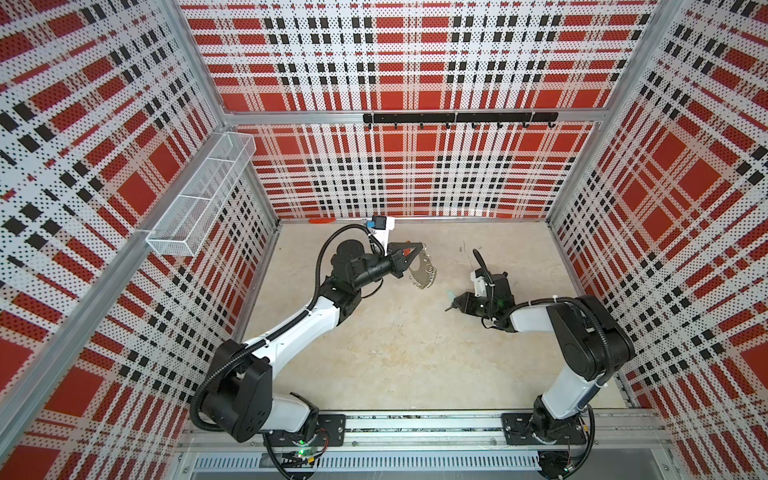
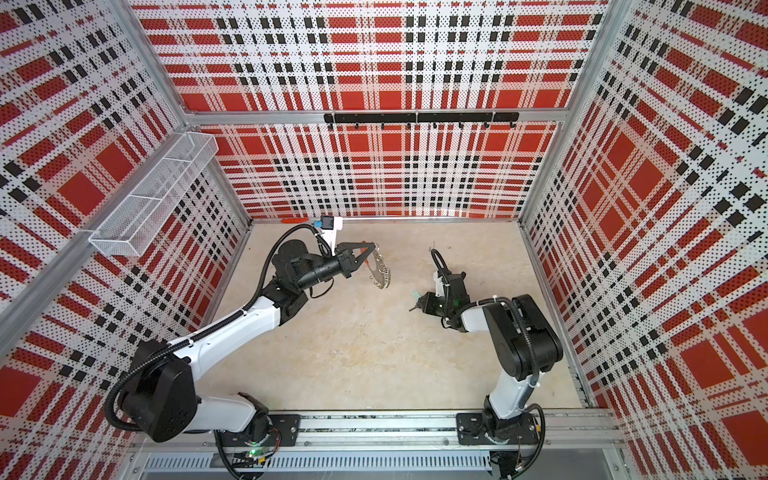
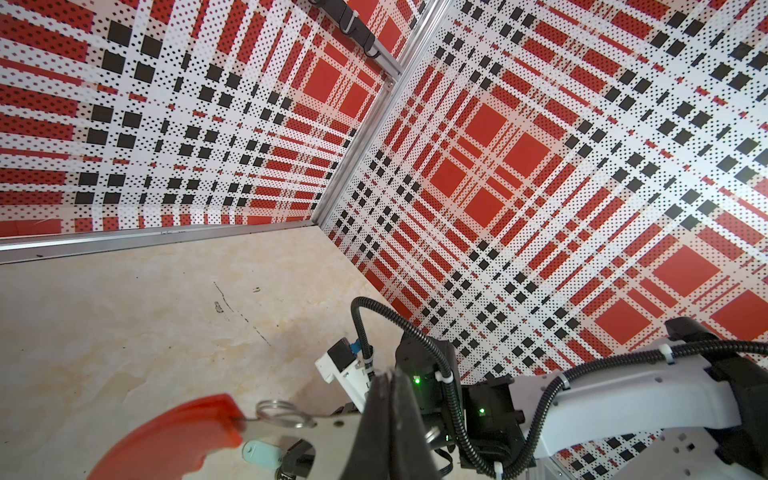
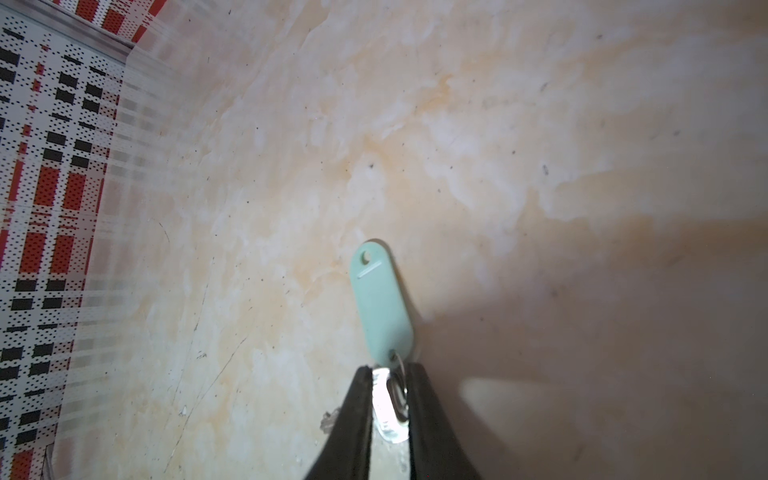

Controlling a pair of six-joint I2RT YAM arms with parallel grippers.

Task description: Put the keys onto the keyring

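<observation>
In both top views my left gripper (image 1: 409,254) (image 2: 366,253) is shut on the keyring (image 1: 422,272) (image 2: 380,272), a grey metal hoop fringed with small wire loops that hangs above the table at mid-left. The left wrist view shows the gripper (image 3: 389,374) clamped on the hoop's flat plate (image 3: 328,428), beside its red curved segment (image 3: 174,440). The keys (image 4: 382,303) (image 1: 450,296) (image 2: 415,295) are a pale teal tag joined to a metal key. My right gripper (image 4: 390,370) (image 1: 451,306) (image 2: 414,307) is closing on the key's metal head, low by the tabletop. The tag sticks out beyond the fingertips.
A white mesh basket (image 1: 199,195) hangs on the left wall. A black hook rail (image 1: 457,118) runs along the back wall. An orange-red strip (image 1: 322,221) lies at the table's back edge. Plaid walls close in three sides.
</observation>
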